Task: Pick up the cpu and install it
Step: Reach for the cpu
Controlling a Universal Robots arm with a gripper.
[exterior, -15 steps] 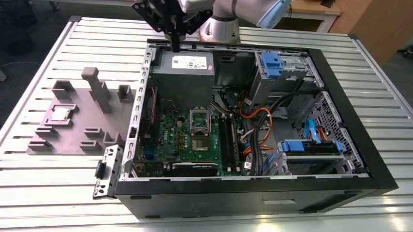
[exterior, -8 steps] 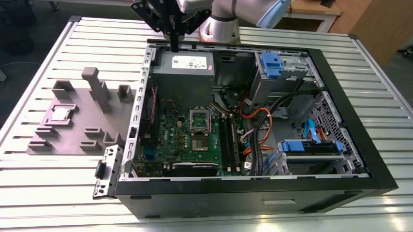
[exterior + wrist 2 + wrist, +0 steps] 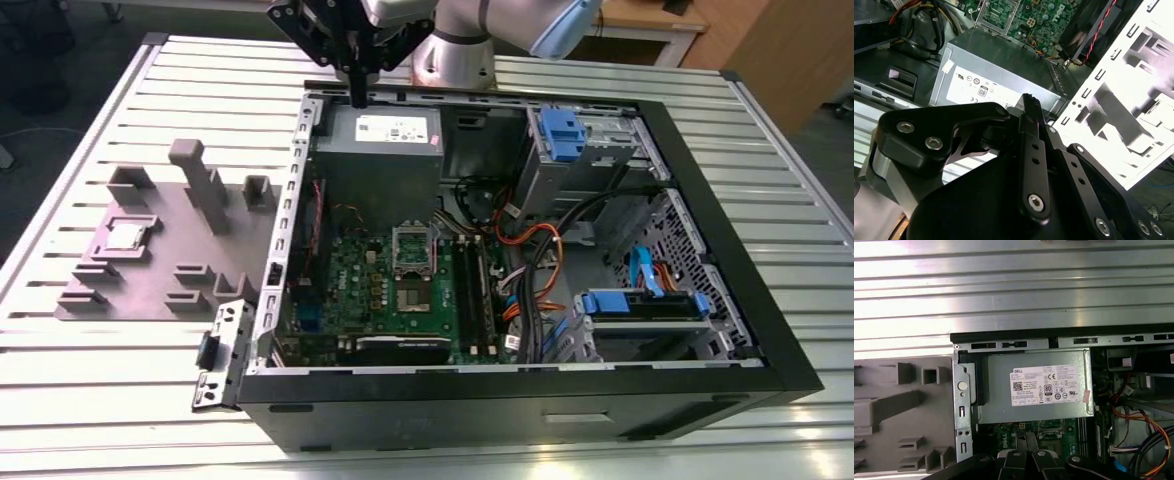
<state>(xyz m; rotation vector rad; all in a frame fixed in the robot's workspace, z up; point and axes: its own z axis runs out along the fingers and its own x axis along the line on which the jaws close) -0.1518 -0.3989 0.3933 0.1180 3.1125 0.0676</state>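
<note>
Well apart, cpu [image 3: 127, 236] on grey fixture [image 3: 150, 276] in exterior view, end effector [image 3: 359, 98] closed, empty

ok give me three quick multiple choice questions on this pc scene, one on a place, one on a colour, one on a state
1. Where is the cpu?
A) in the gripper
B) on the grey fixture, at the exterior view's left of the computer case
C) on the power supply

2. What colour are the plastic drive-bay latches?
A) blue
B) yellow
C) white

3. What state is the computer case in?
A) closed up
B) lying flat with its inside exposed
C) standing upright, panel on

Answers:
1 B, the chip lies on the fixture, outside the case.
2 A, the latches show blue against the grey metal bays.
3 B, the motherboard is in plain sight from above.
</note>
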